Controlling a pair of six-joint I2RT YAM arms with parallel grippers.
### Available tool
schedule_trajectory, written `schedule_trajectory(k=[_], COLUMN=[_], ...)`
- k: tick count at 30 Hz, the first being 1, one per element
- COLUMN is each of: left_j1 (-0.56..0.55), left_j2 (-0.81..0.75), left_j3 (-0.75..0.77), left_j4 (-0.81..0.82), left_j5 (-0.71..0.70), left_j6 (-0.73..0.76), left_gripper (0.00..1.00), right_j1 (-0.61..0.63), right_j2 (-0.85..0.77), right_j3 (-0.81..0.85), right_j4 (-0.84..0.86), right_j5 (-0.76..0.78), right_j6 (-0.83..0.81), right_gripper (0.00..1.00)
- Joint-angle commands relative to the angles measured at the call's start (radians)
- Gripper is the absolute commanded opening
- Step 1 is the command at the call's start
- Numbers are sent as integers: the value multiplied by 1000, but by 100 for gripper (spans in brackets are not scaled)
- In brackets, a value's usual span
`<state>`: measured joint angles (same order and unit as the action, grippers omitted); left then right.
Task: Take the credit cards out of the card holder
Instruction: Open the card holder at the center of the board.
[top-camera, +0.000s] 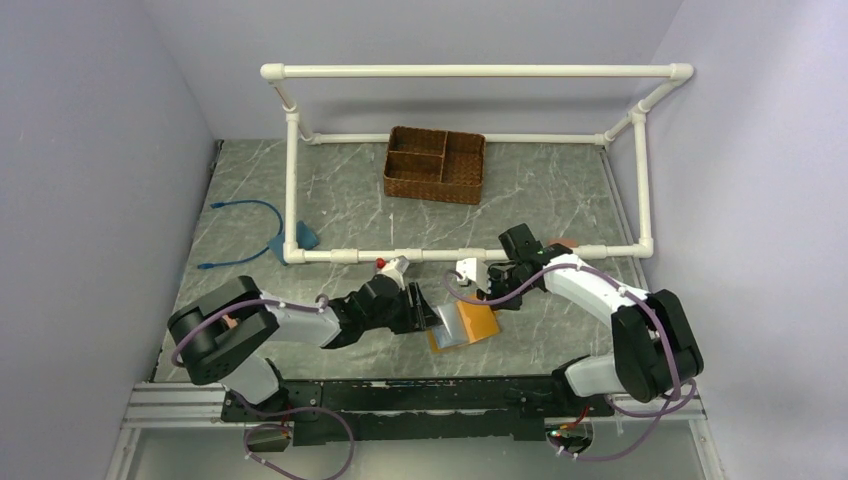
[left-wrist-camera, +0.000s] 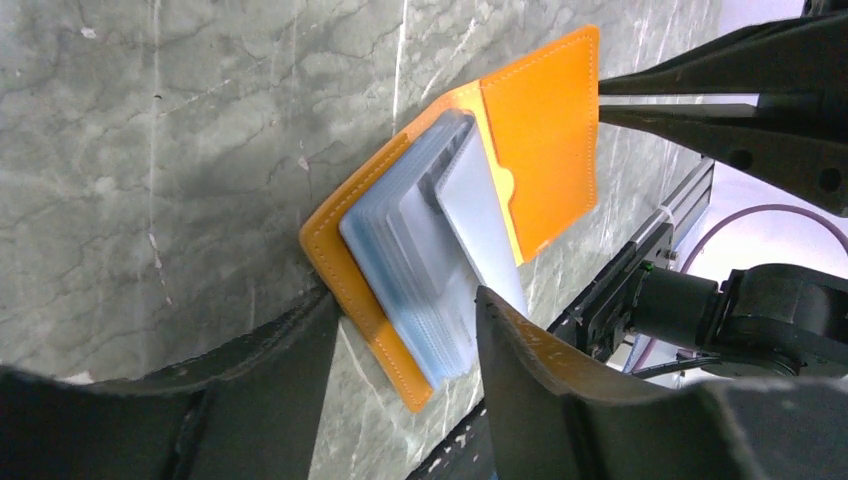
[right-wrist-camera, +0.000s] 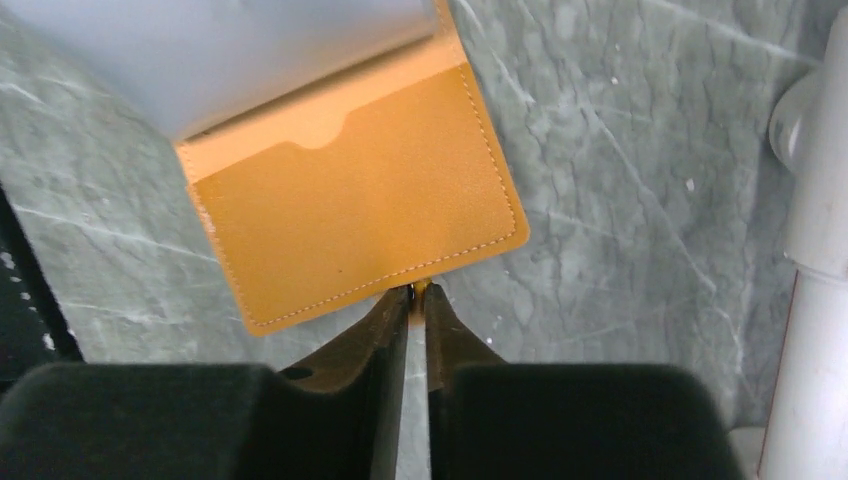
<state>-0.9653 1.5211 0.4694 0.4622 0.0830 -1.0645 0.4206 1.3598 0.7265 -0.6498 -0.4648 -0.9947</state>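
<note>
The mustard-orange card holder (top-camera: 480, 323) lies open on the marble table between the two arms. The left wrist view shows its orange flap (left-wrist-camera: 545, 130), its pale blue-grey slot stack (left-wrist-camera: 400, 250) and a pale grey-white credit card (left-wrist-camera: 475, 205) sticking out of the stack at an angle. My left gripper (left-wrist-camera: 405, 298) is open, with its fingers on either side of the holder's near end; it also shows in the top view (top-camera: 428, 315). My right gripper (right-wrist-camera: 415, 290) is shut on the edge of the orange flap (right-wrist-camera: 360, 210), and is also seen from above (top-camera: 492, 298).
A white pipe frame (top-camera: 291, 160) stands across the middle of the table, with one pipe close on the right in the right wrist view (right-wrist-camera: 815, 200). A brown wicker basket (top-camera: 435, 163) sits behind it. A blue cable (top-camera: 245, 235) lies at the left. A black rail (top-camera: 400, 395) runs along the front edge.
</note>
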Motion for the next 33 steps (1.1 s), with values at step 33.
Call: schedule_trajectory(k=[33], left_j1=[-14], left_j2=[-88], left_j3=[25], left_j4=[23], left_j5=[68], left_j6=[-16], left_gripper=[41], right_j1=[-49], right_j2=[-157], right_j3=[45], right_j4=[82], right_j5=[29], right_j6=[179], right_gripper=[54])
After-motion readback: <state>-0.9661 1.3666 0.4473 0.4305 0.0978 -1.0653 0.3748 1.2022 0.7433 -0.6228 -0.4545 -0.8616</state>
